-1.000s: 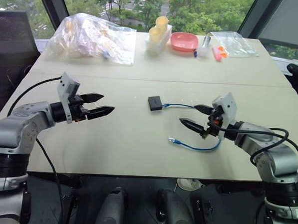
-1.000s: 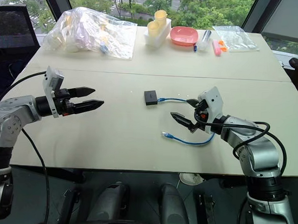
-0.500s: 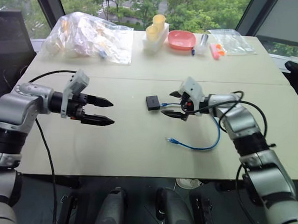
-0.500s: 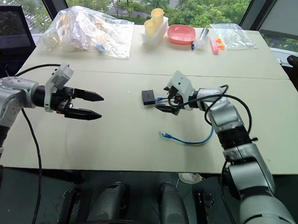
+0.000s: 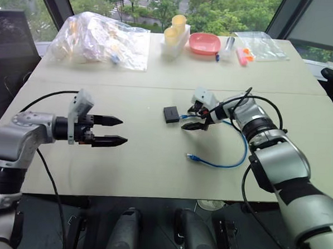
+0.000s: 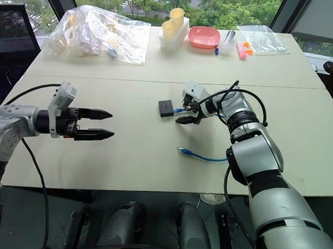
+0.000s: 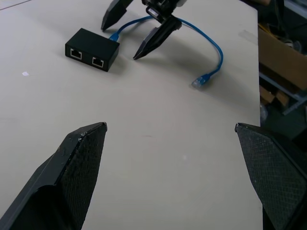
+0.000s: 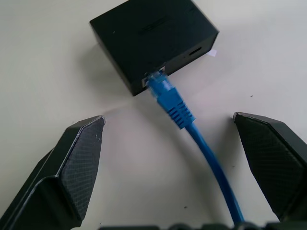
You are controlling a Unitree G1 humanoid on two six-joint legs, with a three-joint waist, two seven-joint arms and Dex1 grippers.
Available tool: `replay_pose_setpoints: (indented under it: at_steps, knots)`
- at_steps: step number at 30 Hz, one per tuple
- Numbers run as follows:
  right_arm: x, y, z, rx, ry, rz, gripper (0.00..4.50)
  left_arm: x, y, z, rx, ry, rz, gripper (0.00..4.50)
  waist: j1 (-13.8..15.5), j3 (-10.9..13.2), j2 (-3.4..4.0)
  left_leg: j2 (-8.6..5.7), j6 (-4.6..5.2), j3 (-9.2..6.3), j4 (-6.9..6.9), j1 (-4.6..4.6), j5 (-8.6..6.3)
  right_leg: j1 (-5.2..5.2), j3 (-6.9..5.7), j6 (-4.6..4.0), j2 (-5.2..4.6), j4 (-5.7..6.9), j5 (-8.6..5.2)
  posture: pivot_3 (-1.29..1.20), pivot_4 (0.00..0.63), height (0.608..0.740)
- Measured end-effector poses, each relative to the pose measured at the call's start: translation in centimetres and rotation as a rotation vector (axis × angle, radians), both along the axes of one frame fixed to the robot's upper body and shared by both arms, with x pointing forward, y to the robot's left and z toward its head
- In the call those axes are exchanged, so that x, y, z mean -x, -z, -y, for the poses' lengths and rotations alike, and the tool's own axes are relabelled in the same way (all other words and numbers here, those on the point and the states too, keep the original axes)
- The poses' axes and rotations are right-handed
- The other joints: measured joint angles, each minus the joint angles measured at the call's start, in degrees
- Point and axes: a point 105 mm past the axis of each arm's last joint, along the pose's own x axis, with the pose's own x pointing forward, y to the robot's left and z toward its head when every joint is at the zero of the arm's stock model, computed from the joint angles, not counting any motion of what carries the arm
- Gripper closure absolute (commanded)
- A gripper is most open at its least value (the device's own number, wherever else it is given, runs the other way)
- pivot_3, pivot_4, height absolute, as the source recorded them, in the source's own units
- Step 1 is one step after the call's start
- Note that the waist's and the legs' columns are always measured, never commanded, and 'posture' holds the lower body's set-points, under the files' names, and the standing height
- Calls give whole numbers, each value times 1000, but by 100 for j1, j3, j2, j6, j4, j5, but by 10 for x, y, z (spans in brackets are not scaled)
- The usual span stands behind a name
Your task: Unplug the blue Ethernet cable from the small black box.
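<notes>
The small black box [image 5: 171,114] lies flat near the table's middle. The blue Ethernet cable [image 8: 192,125] is plugged into one edge of the small black box [image 8: 153,38]. From there the cable [image 5: 238,153] loops right and back, and its free clear plug [image 5: 192,157] rests on the table. My right gripper [image 5: 190,119] is open, its fingers on either side of the plugged-in end without touching it. My left gripper [image 5: 123,130] is open with nothing between its fingers, hovering well left of the box and pointing toward it.
Along the table's far edge sit a crumpled clear plastic bag [image 5: 98,40], yellow cups in a white holder [image 5: 177,33], a pink bowl [image 5: 205,44] and a small clear bag [image 5: 260,46]. A black chair [image 5: 15,35] stands at the far left.
My right gripper has swung from the right side of the table up to the box and now straddles the plugged-in end. The left gripper has turned a little and drawn back slightly.
</notes>
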Motion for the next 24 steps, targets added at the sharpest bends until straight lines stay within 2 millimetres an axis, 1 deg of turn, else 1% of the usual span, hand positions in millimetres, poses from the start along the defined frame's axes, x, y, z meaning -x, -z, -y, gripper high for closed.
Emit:
replay_pose_setpoints:
  at_steps: [3,5,6,8,10,12,13,14,15,17,18,19,22,24]
  knots:
    - [0,3,-15,16,-46,50,2984,1,-3,-7,-1,-56,14,0,-36,0,-1,2,-5,11,-4,44,3,26,18,-16,6,9,-9,0,150,740]
    - [-1,5,-25,30,-68,95,4060,1,-4,-8,-2,-67,22,0,-100,0,-1,3,-6,17,-7,81,3,54,29,-20,10,14,-11,0,150,740]
    - [-2,5,-29,39,-79,114,4447,0,-5,-8,-3,-69,25,0,-128,0,-1,5,-7,17,-6,83,4,56,33,-22,12,14,-10,0,150,740]
    - [-3,5,-30,76,-99,166,4447,-1,-5,-8,-2,-72,27,0,-141,0,-1,5,-11,19,-5,85,7,56,39,-27,16,15,-7,0,150,740]
    - [-6,4,-30,121,-115,235,4447,-7,-9,-8,-3,-79,37,0,-135,-1,-1,6,-14,19,-4,85,9,56,41,-28,19,16,-7,0,150,740]
    - [-12,2,-28,176,-124,335,4447,-18,-15,-7,10,-87,70,0,-123,-1,-2,6,-20,20,-4,84,12,56,43,-28,19,15,-6,0,150,740]
    - [-15,-1,-24,198,-117,391,4447,-26,-19,-6,30,-97,86,0,-108,-1,-2,5,-21,22,-4,82,13,56,44,-28,19,15,-6,0,150,740]
    - [-19,-5,-17,222,-104,460,4447,-37,-24,-6,59,-119,102,0,-81,-1,-2,4,-23,22,-3,77,14,53,45,-27,19,15,-6,0,150,740]
    - [-21,-8,-12,240,-101,513,4447,-43,-26,-6,78,-131,100,0,-79,0,-4,4,-24,26,-2,75,14,49,48,-25,19,14,-5,0,150,740]
    - [-24,-25,2,266,-97,672,4447,-60,-36,-1,171,-135,76,0,-38,2,-6,2,-24,35,-4,66,14,39,54,-2,18,14,4,0,150,740]
    - [-24,-32,1,262,-106,723,4447,-65,-40,0,201,-135,65,0,-39,3,-8,2,-24,40,-4,64,14,34,58,1,18,13,4,0,150,740]
    - [-20,-42,2,239,-123,797,4447,-72,-49,7,269,-116,40,0,-37,2,-9,2,-24,44,-5,64,14,34,61,6,19,16,2,0,150,740]
    - [-4,-61,-12,175,-192,932,4447,-84,-67,22,372,-45,5,0,-73,2,-9,4,-21,46,-9,66,12,33,66,12,25,15,-2,0,150,740]
    - [7,-68,-20,154,-219,990,4447,-92,-69,30,403,-18,-18,0,-114,2,-9,4,-17,48,-9,66,10,30,69,13,28,17,-2,0,150,740]
